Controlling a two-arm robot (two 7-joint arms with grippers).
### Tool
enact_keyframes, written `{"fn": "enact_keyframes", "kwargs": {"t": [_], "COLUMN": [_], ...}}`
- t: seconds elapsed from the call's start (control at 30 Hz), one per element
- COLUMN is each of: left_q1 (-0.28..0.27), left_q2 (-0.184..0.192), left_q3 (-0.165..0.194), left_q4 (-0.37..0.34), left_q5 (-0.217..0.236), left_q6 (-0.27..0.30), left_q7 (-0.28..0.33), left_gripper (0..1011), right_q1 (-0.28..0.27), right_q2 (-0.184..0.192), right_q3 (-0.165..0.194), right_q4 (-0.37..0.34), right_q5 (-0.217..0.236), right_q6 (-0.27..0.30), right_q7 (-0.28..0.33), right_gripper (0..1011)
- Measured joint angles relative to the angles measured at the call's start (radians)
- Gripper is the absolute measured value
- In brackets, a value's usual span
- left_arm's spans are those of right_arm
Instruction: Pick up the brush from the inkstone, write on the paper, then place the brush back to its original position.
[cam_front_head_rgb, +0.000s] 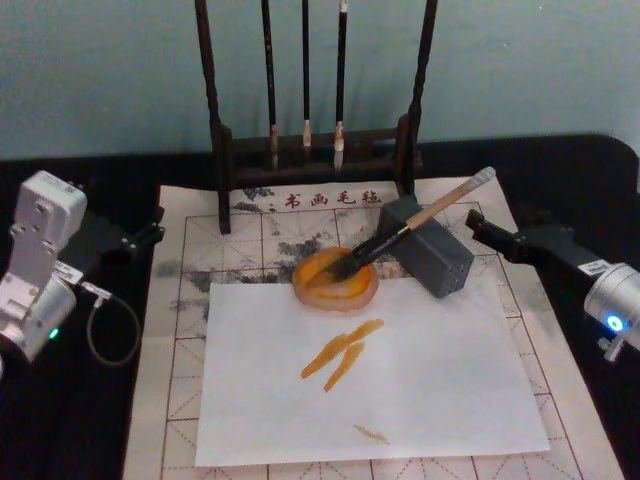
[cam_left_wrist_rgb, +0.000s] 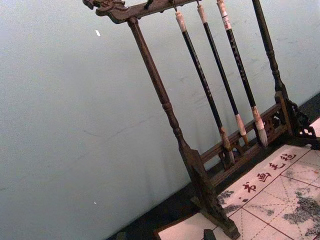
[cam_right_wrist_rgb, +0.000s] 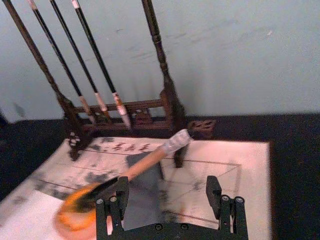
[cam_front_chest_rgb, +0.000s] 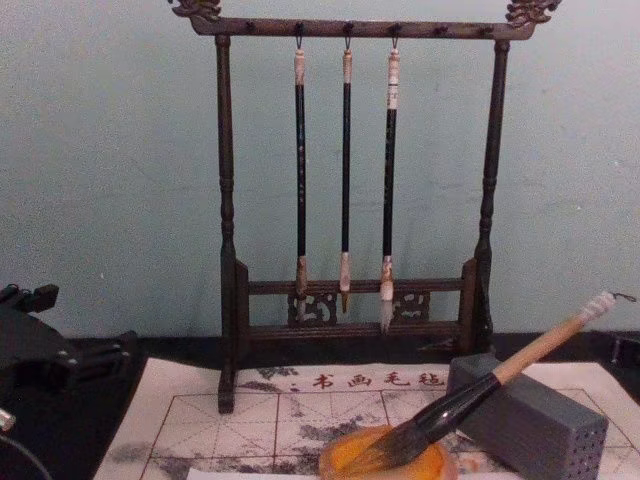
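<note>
Jaws of the right gripper (cam_right_wrist_rgb: 168, 184) spread apart — the brush (cam_right_wrist_rgb: 145, 162) lies just beyond, on the inkstone (cam_right_wrist_rgb: 75, 212)

Pose log: left arm (cam_front_head_rgb: 40, 265) sits low at the robot's left side, white wrist housing upright, green light lit. The left gripper (cam_front_head_rgb: 140, 236) points inward toward the centre. The right arm (cam_front_head_rgb: 612, 305) sits low at the right side, blue light lit on the wrist. The right gripper (cam_front_head_rgb: 482, 228) points inward. Its fingers (cam_right_wrist_rgb: 214, 189) stand well apart with nothing held between them.
</note>
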Motion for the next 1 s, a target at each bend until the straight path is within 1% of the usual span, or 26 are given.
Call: {"fn": "enact_keyframes", "kwargs": {"t": [0.03, 0.13, 0.23, 0.37, 0.4, 0.47, 0.53, 0.87, 1.0], "left_q1": [0.0, 0.0, 0.0, 0.0, 0.0, 0.0, 0.0, 0.0, 0.0], "left_q2": [0.0, 0.0, 0.0, 0.0, 0.0, 0.0, 0.0, 0.0, 0.0], "left_q3": [0.0, 0.0, 0.0, 0.0, 0.0, 0.0, 0.0, 0.0, 0.0], "left_q4": [0.0, 0.0, 0.0, 0.0, 0.0, 0.0, 0.0, 0.0, 0.0], "left_q5": [0.0, 0.0, 0.0, 0.0, 0.0, 0.0, 0.0, 0.0, 0.0], "left_q6": [0.0, 0.0, 0.0, 0.0, 0.0, 0.0, 0.0, 0.0, 0.0], "left_q7": [0.0, 0.0, 0.0, 0.0, 0.0, 0.0, 0.0, 0.0, 0.0], "left_gripper": [1001, 1001, 1001, 1001, 1001, 1001, 1001, 1001, 1001], "right_q1": [0.002, 0.011, 0.028, 0.046, 0.056, 0.064, 0.08, 0.115, 0.123], "right_q2": [-0.009, -0.023, -0.044, -0.062, -0.072, -0.081, -0.099, -0.143, -0.151], "right_q3": [0.004, 0.009, 0.014, 0.019, 0.022, 0.025, 0.027, 0.021, 0.019], "right_q4": [0.0, 0.007, 0.025, 0.046, 0.057, 0.069, 0.09, 0.15, 0.163], "right_q5": [0.027, 0.072, 0.141, 0.188, 0.213, 0.236, 0.271, 0.332, 0.346], "right_q6": [0.024, 0.063, 0.116, 0.149, 0.165, 0.179, 0.196, 0.188, 0.182], "right_q7": [0.012, 0.022, 0.025, 0.024, 0.022, 0.02, 0.013, -0.003, -0.006], "right_gripper": [1000, 1000, 1000, 1000, 1000, 1000, 1000, 1000, 1000]}}
